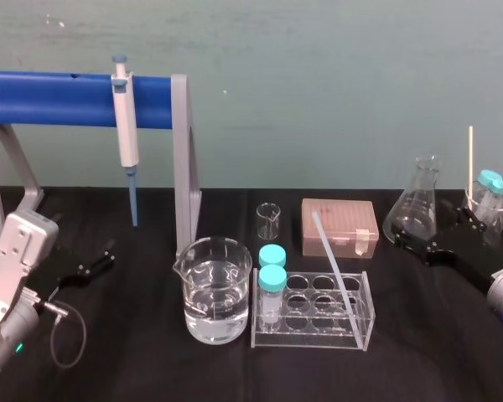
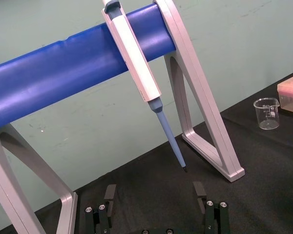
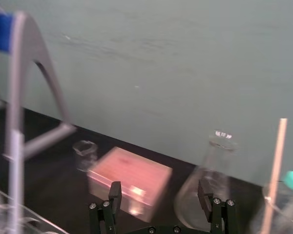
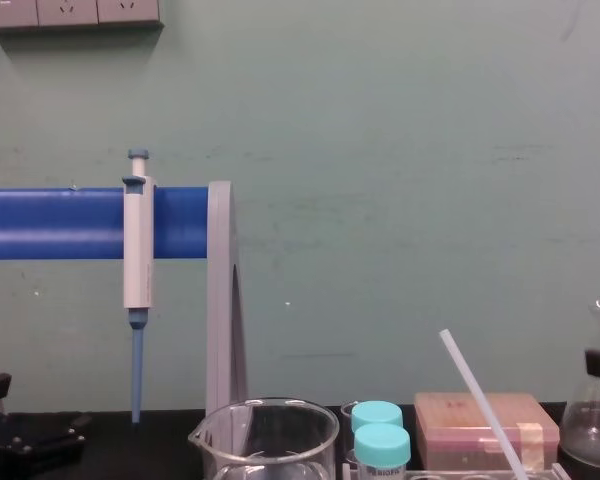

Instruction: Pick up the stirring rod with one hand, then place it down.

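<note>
**Stirring rod** [image 1: 334, 261] – white, translucent, tilted. Its lower end stands in a well on the right side of the clear tube rack [image 1: 369, 322]. Its upper end slants back toward the pink tip box [image 1: 352, 219]. Nothing grips it.

**Right gripper** [image 1: 436, 230] – at the table's right, just in front of the conical flask [image 1: 419, 201]. Fingers are spread wide and empty (well apart from the rod).

**Left gripper** [image 2: 155, 195] – low at the table's left by the blue-bar stand [image 1: 59, 99]. Fingers are spread wide and hold nothing.

**Other items:**
- A pipette [image 1: 127, 126] hangs on the stand.
- A beaker of water [image 1: 218, 293] sits just left of the rack.
- Two teal-capped tubes [image 1: 272, 279] stand in the rack's left wells.
- A small empty beaker [image 1: 268, 219] stands behind.
</note>
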You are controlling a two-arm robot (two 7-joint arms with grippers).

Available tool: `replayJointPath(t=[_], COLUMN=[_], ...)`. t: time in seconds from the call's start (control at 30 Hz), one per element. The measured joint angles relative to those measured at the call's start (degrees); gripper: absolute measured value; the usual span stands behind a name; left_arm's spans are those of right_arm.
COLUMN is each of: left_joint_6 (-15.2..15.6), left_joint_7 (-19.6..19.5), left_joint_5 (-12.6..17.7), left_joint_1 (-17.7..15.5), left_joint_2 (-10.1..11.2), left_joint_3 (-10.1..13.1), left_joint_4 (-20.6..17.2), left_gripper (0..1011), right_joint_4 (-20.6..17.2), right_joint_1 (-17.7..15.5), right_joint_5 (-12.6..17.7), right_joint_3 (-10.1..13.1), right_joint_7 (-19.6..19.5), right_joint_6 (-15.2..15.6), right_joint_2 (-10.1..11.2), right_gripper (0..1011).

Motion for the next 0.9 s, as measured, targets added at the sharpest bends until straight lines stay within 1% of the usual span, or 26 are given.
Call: replayJointPath(t=[0.03,0.07,0.1,0.13,0.2,0.23,0.27,0.3,0.33,0.37,0.43,0.53,0.57,0.63,0.67,0.8,0.83,0.9], left_joint_6=[0.0,0.0,0.0,0.0,0.0,0.0,0.0,0.0,0.0,0.0,0.0,0.0,0.0,0.0,0.0,0.0,0.0,0.0], left_joint_7=[0.0,0.0,0.0,0.0,0.0,0.0,0.0,0.0,0.0,0.0,0.0,0.0,0.0,0.0,0.0,0.0,0.0,0.0], left_joint_5=[0.0,0.0,0.0,0.0,0.0,0.0,0.0,0.0,0.0,0.0,0.0,0.0,0.0,0.0,0.0,0.0,0.0,0.0], left_joint_1=[0.0,0.0,0.0,0.0,0.0,0.0,0.0,0.0,0.0,0.0,0.0,0.0,0.0,0.0,0.0,0.0,0.0,0.0], left_joint_2=[0.0,0.0,0.0,0.0,0.0,0.0,0.0,0.0,0.0,0.0,0.0,0.0,0.0,0.0,0.0,0.0,0.0,0.0], left_joint_3=[0.0,0.0,0.0,0.0,0.0,0.0,0.0,0.0,0.0,0.0,0.0,0.0,0.0,0.0,0.0,0.0,0.0,0.0], left_joint_4=[0.0,0.0,0.0,0.0,0.0,0.0,0.0,0.0,0.0,0.0,0.0,0.0,0.0,0.0,0.0,0.0,0.0,0.0], left_gripper=[1000,1000,1000,1000,1000,1000,1000,1000,1000,1000,1000,1000,1000,1000,1000,1000,1000,1000], right_joint_4=[-0.6,-1.6,-2.1,-2.1,-3.6,-3.6,-4.3,-4.4,-4.4,-4.7,-5.1,-5.3,-5.4,-5.5,-5.5,-5.2,-4.9,-4.5], right_joint_1=[0.0,0.2,0.4,0.4,1.2,1.2,1.9,2.3,2.3,2.9,3.8,4.7,5.4,5.9,6.5,8.2,9.0,9.7], right_joint_5=[1.3,3.8,4.9,4.9,8.0,8.0,9.6,10.1,10.1,10.8,11.4,11.5,11.5,11.5,11.5,11.1,11.0,11.0], right_joint_3=[0.5,1.2,1.5,1.5,2.2,2.2,2.2,2.0,2.0,1.5,0.5,-0.6,-1.5,-2.3,-3.2,-5.5,-6.4,-7.2], right_joint_7=[1.0,3.0,4.1,4.1,7.7,7.7,9.9,10.9,10.9,12.3,14.3,16.0,17.1,18.1,18.8,19.6,19.5,19.4], right_joint_6=[1.1,3.6,4.8,4.8,9.3,9.3,11.9,12.8,12.8,13.9,14.9,15.2,15.3,15.4,15.6,17.4,18.6,19.8], right_joint_2=[0.1,0.3,0.4,0.4,0.9,0.9,1.2,1.4,1.4,1.7,2.2,2.6,2.9,3.2,3.4,3.7,3.7,3.5], right_gripper=[1003,1002,1002,1003,1002,1002,1002,1003,1003,1003,1002,1002,1002,1002,1003,1002,1002,1002])
